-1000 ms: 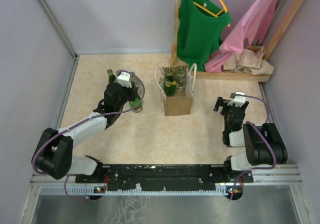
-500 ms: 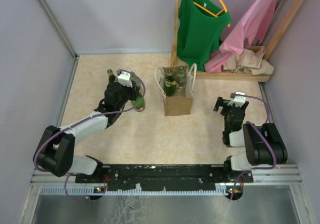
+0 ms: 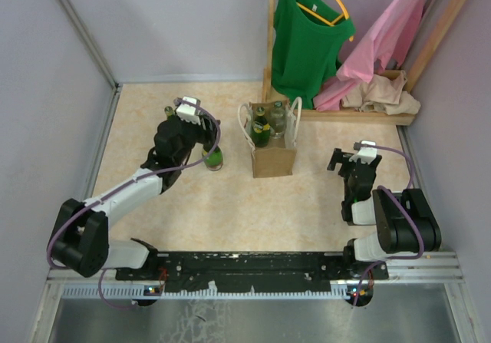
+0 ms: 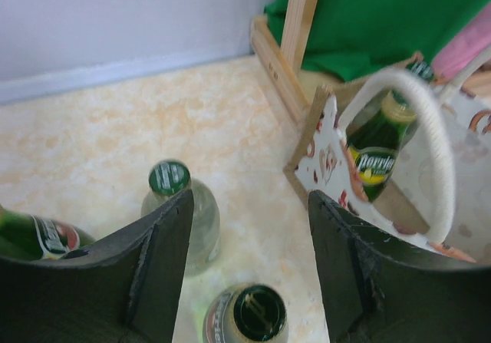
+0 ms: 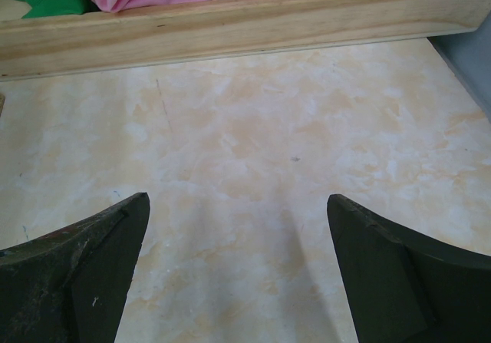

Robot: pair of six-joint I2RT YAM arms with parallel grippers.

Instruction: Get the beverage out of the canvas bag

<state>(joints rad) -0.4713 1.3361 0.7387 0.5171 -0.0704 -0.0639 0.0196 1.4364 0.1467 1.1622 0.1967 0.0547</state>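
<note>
The canvas bag [image 3: 274, 159] stands upright mid-table with white looped handles and holds one green bottle and one clear bottle. In the left wrist view the bag [image 4: 326, 163] is at the right, with a green Perrier bottle [image 4: 374, 147] inside. Another green bottle [image 3: 212, 157] stands on the table left of the bag, and its cap [image 4: 257, 316] shows just below my left jaws. My left gripper [image 3: 201, 133] is open and empty above that bottle [image 4: 249, 228]. My right gripper [image 3: 351, 160] is open and empty over bare table at the right [image 5: 238, 228].
A clear bottle with a green cap [image 4: 175, 205] and another green bottle [image 4: 31, 237] stand left of the released one. A wooden rack [image 3: 360, 114] with green and pink clothes stands at the back right. Its base beam [image 5: 245, 24] lies ahead of my right gripper.
My left gripper has lifted off the green bottle. The bottle stays standing left of the bag. The right arm has not moved.
</note>
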